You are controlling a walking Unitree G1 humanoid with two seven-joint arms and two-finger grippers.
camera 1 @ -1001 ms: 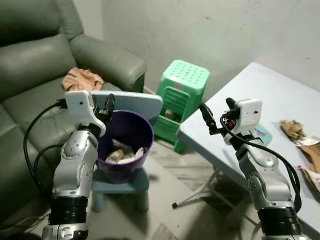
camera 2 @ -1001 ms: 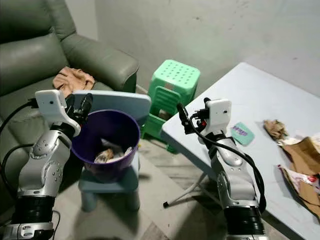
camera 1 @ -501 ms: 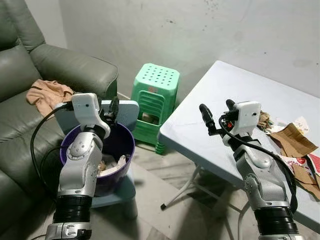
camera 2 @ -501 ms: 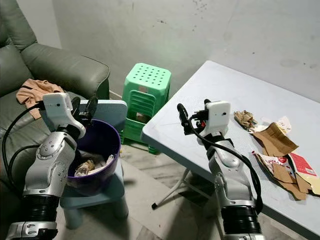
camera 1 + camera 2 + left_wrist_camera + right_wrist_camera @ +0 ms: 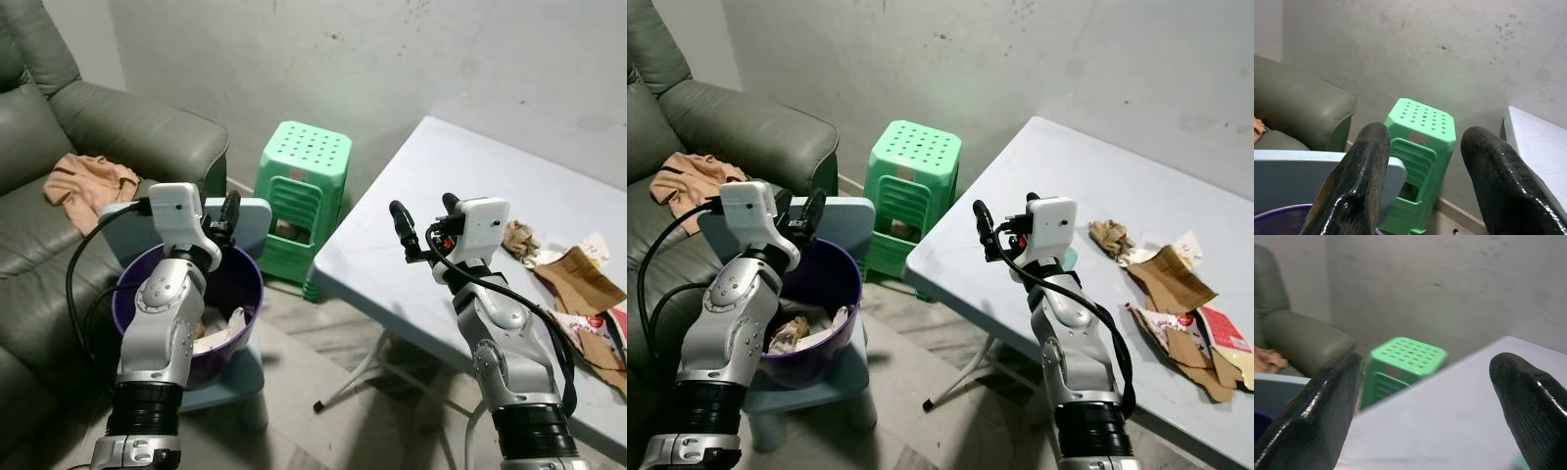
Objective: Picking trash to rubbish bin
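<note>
A purple rubbish bin (image 5: 249, 282) stands on a small blue chair (image 5: 253, 219) and holds crumpled paper (image 5: 221, 333). My left gripper (image 5: 221, 217) hovers over the bin's far rim, open and empty; the left wrist view shows its fingers (image 5: 1369, 147) spread. On the white table (image 5: 470, 166) lie a crumpled brown paper (image 5: 1107, 235), torn cardboard (image 5: 1168, 278) and a red packet (image 5: 1219, 331). Above the table's near-left part my right gripper (image 5: 423, 217) is raised, open and empty, well short of the trash. Its fingers (image 5: 1327, 396) stand wide apart.
A green plastic stool (image 5: 306, 186) stands between the bin and the table, against the grey wall. A green sofa (image 5: 108, 122) with a tan cloth (image 5: 82, 178) on it fills the left. Table legs (image 5: 355, 374) cross the bare floor between my arms.
The camera has swung right from the sofa toward the table, bringing the table trash into view. Both arms keep the same raised pose with fingers open.
</note>
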